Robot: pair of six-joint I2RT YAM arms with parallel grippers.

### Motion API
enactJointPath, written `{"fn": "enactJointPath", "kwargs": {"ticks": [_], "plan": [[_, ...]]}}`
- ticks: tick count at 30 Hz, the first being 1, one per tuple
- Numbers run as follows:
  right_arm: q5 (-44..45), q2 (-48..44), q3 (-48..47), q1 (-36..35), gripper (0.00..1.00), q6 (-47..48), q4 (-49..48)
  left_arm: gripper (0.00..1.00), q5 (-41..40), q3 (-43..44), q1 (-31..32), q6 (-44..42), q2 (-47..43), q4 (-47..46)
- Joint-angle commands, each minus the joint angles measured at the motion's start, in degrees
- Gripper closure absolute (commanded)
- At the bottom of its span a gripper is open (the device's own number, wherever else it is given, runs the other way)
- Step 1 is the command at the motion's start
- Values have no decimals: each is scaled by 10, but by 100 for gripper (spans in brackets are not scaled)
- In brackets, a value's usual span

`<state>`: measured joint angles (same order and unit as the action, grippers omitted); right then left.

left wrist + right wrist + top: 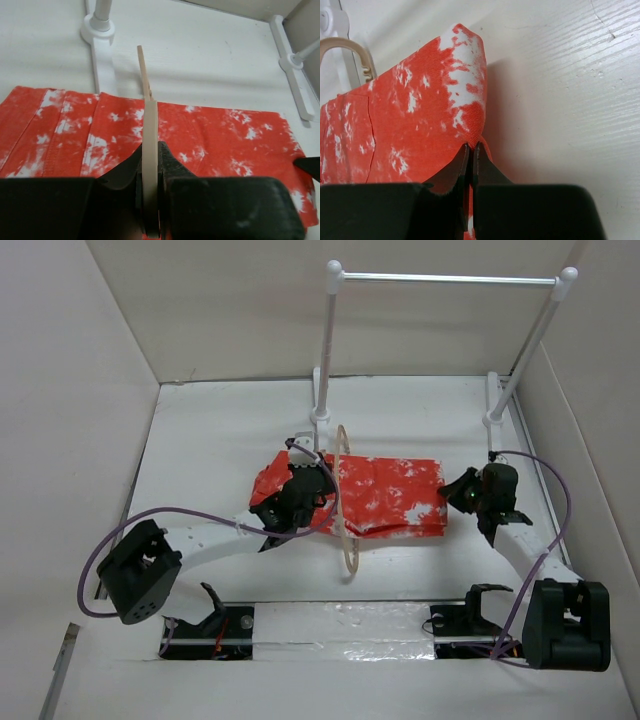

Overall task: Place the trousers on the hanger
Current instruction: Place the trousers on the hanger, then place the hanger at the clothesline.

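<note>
From above, you see the folded trousers (392,496) mid-surface (220,430), free surface all round, walls (70,390) close at both sides, rack (440,280) behind.

Left wrist: your left end effector (150,156) pinches the upright hanger (149,120).

Right wrist: your right end effector (471,150) pinches the trousers' edge.

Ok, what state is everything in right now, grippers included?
trousers: folded into a strip, right end pinched.
hanger: on edge across the trousers, gripped.
left gripper: shut on the hanger.
right gripper: shut on the trousers.
rack: upright behind the trousers, untouched.
</note>
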<state>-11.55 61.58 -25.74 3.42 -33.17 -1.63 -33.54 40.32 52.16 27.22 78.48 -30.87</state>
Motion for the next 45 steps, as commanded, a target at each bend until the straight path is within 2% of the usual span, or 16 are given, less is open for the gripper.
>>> {"fn": "enactJointPath", "kwargs": {"ticks": [1, 4, 5, 6, 7, 9, 10, 12, 16, 18, 23, 30, 33, 39, 43, 45], "plan": [[7, -5, -6, 10, 100, 2, -50, 100, -28, 54, 16, -40, -39, 17], [7, -8, -20, 4, 100, 2, -30, 100, -57, 91, 43, -54, -38, 36], [5, -15, -26, 4, 94, 6, -23, 100, -70, 102, 50, -60, -37, 41], [2, -22, -37, -1, 82, 9, -17, 100, -79, 113, 57, -67, -35, 45], [-9, -30, -42, -1, 53, 13, -5, 100, -92, 131, 64, -80, -35, 50], [-8, -63, -70, -34, 26, 28, 47, 100, -72, 164, 76, -95, -34, 61], [-1, -77, -84, -51, 20, 32, 67, 100, -57, 178, 76, -94, -32, 72], [20, -132, -106, -113, 12, 31, 97, 100, -33, 203, 76, -96, -30, 90], [41, -201, -107, -245, 10, -35, 86, 100, -21, 253, 87, -98, -25, 132], [43, -211, -86, -303, 11, -99, 43, 100, -19, 261, 97, -96, -26, 137], [153, -167, -82, -485, 14, -169, -53, 100, -18, 298, 103, -96, -24, 174], [209, -63, -116, -565, 25, -210, -82, 100, 4, 324, 109, -91, -35, 195], [216, -49, -114, -584, 36, -225, -104, 100, 6, 337, 109, -91, -34, 205], [217, -47, -100, -584, 77, -250, -163, 100, 43, 374, 109, -84, -32, 211], [208, -62, -92, -584, 97, -265, -204, 100, 73, 386, 109, -69, -32, 206], [198, -81, -90, -584, 100, -274, -224, 100, 78, 394, 109, -67, -32, 206]]}}
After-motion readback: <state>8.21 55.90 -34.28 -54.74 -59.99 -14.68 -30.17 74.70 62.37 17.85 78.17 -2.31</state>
